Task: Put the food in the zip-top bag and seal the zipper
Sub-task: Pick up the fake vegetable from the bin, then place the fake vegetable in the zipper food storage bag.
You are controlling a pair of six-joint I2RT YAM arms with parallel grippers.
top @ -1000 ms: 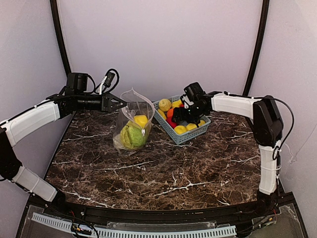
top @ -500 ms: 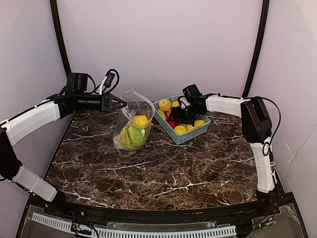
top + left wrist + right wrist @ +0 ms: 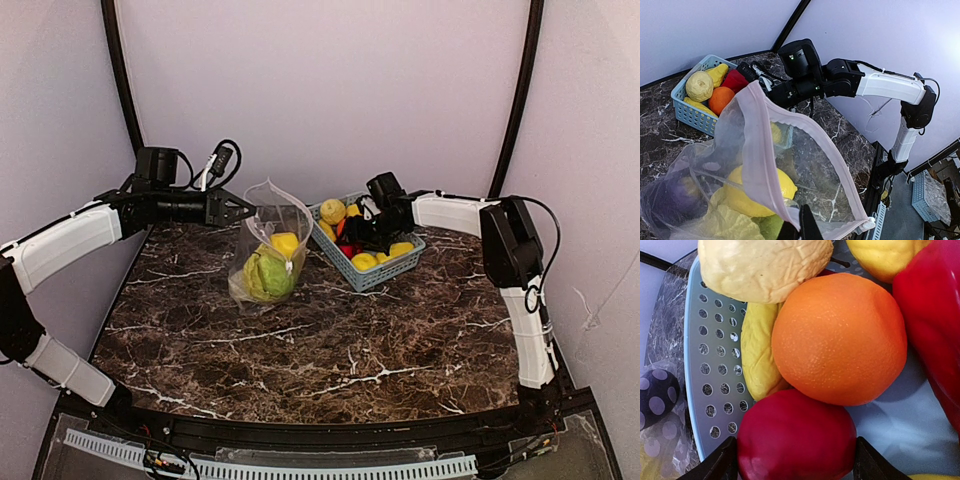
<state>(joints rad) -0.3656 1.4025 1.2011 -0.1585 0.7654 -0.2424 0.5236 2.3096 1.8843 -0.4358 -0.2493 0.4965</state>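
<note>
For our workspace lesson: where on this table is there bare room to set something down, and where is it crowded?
Bare: the wide near table, bordered by the zip-top bag, the basket and the table's near edge. Only a narrow strip separates bag and basket. Crowded: the basket, full of food, with the right gripper inside.

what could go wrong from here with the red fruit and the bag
1. The right jaws straddle the round red fruit, with the orange pressed against it. Closing may squirt it out or drag the orange along.
2. The mouth of the bag is held up only by the left jaws pinching the pink zipper strip, though it looks wide open. A dropped fruit may catch the rim and tug it loose.
</note>
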